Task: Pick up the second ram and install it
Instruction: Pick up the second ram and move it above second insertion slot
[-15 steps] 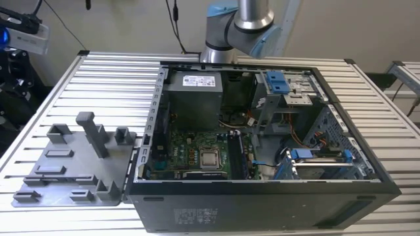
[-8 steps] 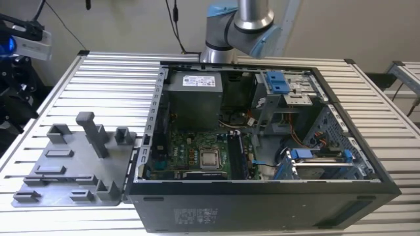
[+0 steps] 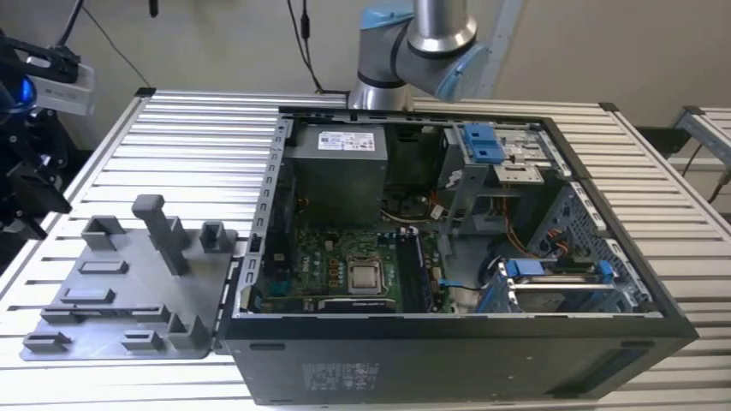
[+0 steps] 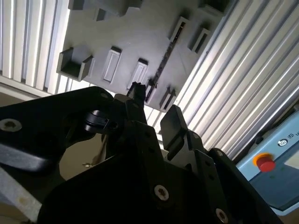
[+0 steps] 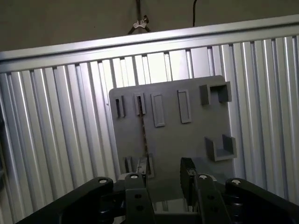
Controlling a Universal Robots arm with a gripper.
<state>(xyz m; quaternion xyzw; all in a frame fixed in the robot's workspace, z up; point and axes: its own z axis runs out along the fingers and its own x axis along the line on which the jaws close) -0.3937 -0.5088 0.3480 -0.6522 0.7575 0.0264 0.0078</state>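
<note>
A ribbed aluminium table (image 3: pixel 194 128) spans the scene, with a pale wall behind it.

At the exterior view's left, a grey plastic fixture tray (image 3: pixel 126 291) lies flat on the table. It carries upright posts (image 3: pixel 154 218), shallow rectangular pockets and small U-shaped holders. The first wrist view looks down on this tray. There the second ram (image 5: pixel 143 130) stands on its thin edge as a dark narrow strip, seated between a pair of holders at each end. In the second wrist view it shows as a slim dark line (image 4: pixel 166 60) across the same tray.

The gripper (image 5: pixel 161 170) hangs above the tray. Its two black fingers (image 5: pixel 187 168) are partly open with nothing between them, and one fingertip lines up with the near end of the stick.

Just beside the tray, towards the exterior view's right, an open tower computer case (image 3: pixel 457 360) lies on its side. Going from left to right, it holds:
- a green motherboard (image 3: pixel 308 270) with a square silver processor (image 3: pixel 367 276)
- a grey power supply (image 3: pixel 337 171) behind the motherboard
- loose cables
- a metal drive cage with blue latches (image 3: pixel 485 141)

The robot arm (image 3: pixel 423 43) rises behind the case.
</note>
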